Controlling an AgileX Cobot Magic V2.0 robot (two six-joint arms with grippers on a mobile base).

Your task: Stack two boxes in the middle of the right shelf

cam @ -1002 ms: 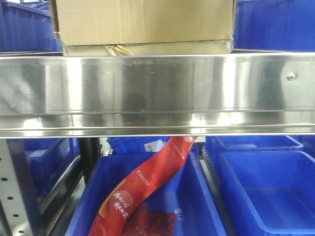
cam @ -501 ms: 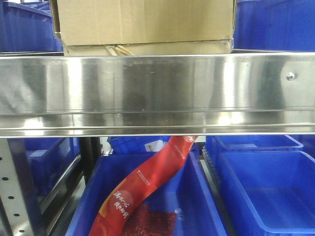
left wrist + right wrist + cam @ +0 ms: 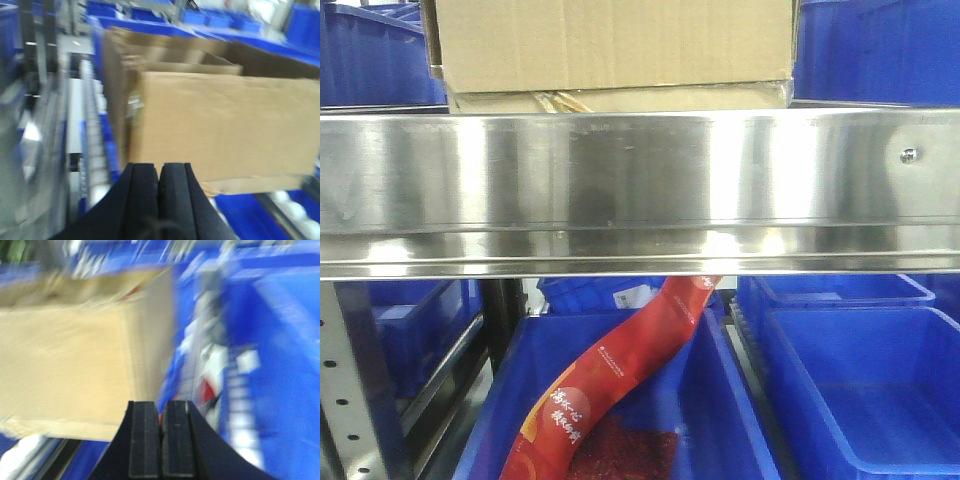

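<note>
On the steel shelf (image 3: pixel 640 180), two stacked boxes (image 3: pixel 610 45) are sitting above its mirror-like front lip, blue bins (image 3: pixel 865 385) lying below. Both the left gripper (image 3: pixel 159 192) and right gripper (image 3: pixel 161 437) are hovering near the cardboard, pads pressed together, gripping nothing.

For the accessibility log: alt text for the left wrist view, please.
A blurred brown cardboard box fills the centre, with another box behind it and blue bins beyond. The left pincer, dark pads pressed together and empty, points up at it from the bottom edge.
</note>
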